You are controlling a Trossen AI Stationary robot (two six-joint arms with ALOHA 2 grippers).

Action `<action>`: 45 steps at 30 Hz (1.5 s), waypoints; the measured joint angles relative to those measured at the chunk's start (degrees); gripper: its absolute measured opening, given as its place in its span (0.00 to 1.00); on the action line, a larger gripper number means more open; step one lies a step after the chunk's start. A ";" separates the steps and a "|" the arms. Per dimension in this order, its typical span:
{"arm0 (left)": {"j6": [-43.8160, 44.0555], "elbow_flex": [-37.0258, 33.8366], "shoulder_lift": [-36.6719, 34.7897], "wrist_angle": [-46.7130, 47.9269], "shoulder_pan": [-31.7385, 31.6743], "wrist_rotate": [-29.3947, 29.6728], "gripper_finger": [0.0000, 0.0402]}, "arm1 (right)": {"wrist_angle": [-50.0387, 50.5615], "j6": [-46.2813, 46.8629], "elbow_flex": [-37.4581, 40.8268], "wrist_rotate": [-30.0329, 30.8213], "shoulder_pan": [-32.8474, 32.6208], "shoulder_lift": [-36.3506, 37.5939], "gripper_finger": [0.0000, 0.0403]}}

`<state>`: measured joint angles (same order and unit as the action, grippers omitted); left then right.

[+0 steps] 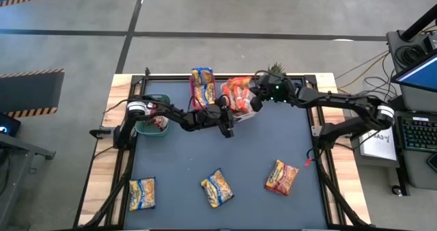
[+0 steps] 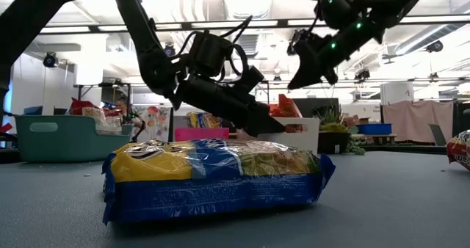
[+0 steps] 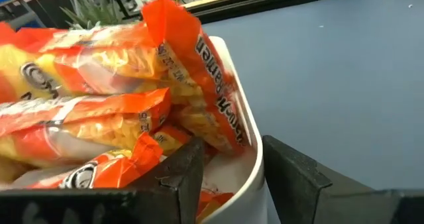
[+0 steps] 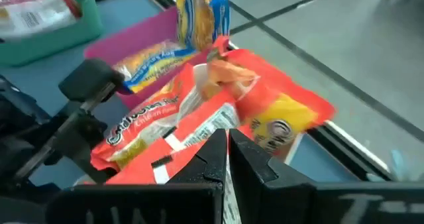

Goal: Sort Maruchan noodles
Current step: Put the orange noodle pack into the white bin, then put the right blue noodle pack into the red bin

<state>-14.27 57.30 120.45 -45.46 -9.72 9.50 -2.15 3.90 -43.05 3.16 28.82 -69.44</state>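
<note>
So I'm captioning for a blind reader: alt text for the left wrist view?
The left gripper, fingers apart, straddles the rim of a white plastic bin stuffed with orange plastic ramen packets, one leaning against its wall, beside bare blue-grey table.

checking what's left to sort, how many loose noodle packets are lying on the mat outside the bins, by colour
yellow-and-blue packets: 2
red-orange packets: 1
total: 3
</note>
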 joint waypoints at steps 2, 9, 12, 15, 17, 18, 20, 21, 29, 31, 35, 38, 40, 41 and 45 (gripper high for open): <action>0.03 -0.03 -0.63 0.51 0.02 -0.03 0.33 | 1.51 0.37 -0.05 0.00 0.00 1.52 0.02; -0.03 -0.03 -2.76 0.90 0.02 -0.01 0.33 | 6.13 3.58 -0.26 0.00 -0.31 8.10 0.02; -0.35 -0.03 -3.55 0.54 0.03 0.02 0.34 | 7.56 5.32 -0.26 0.00 -1.25 10.58 0.02; -0.84 -0.01 -4.40 0.60 0.31 -0.30 0.35 | 8.77 6.58 -0.26 -0.06 -2.67 12.40 0.02; -1.25 -0.02 -5.58 0.94 0.83 -0.33 0.36 | 9.88 7.32 -0.23 -0.07 -3.80 13.08 0.02; -1.55 -0.01 -6.49 1.29 1.21 -0.39 0.37 | 10.22 7.90 -0.20 -0.07 -4.47 13.30 0.02; -2.27 -0.01 -9.35 4.07 2.02 -0.47 0.38 | 11.09 9.02 -0.18 -0.22 -6.19 13.52 0.02; -2.67 -0.03 -11.23 6.14 2.42 -0.47 0.39 | 11.27 9.83 -0.12 -0.20 -7.32 13.47 0.02; -4.34 -0.16 -29.62 26.55 6.87 1.38 0.39 | 4.88 14.21 -0.17 -0.17 -16.63 4.38 0.02; -3.71 -0.16 -33.76 30.99 8.28 2.64 0.39 | 4.42 14.42 -1.65 -0.16 -17.31 1.00 0.02; -0.50 -0.47 -40.00 39.36 11.36 4.53 0.39 | 4.92 13.40 -5.59 -0.17 -18.02 -5.67 0.02; 2.33 -0.47 -43.10 44.91 14.22 6.94 0.39 | 6.47 12.26 -9.70 -0.20 -18.47 -10.55 0.02; 3.89 -0.47 -44.41 48.32 16.34 9.48 0.39 | 10.06 11.14 -13.46 -0.21 -18.51 -13.69 0.02; 4.68 -0.47 -44.90 50.02 17.53 10.88 0.39 | 11.92 10.60 -15.39 -0.17 -18.50 -15.35 0.02; 10.10 -0.47 -45.74 58.60 21.26 13.97 0.39 | 20.03 7.74 -23.05 0.05 -18.77 -20.97 0.02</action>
<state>-4.17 56.84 74.72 13.14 11.54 23.48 17.88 11.64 -66.09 3.21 10.05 -90.41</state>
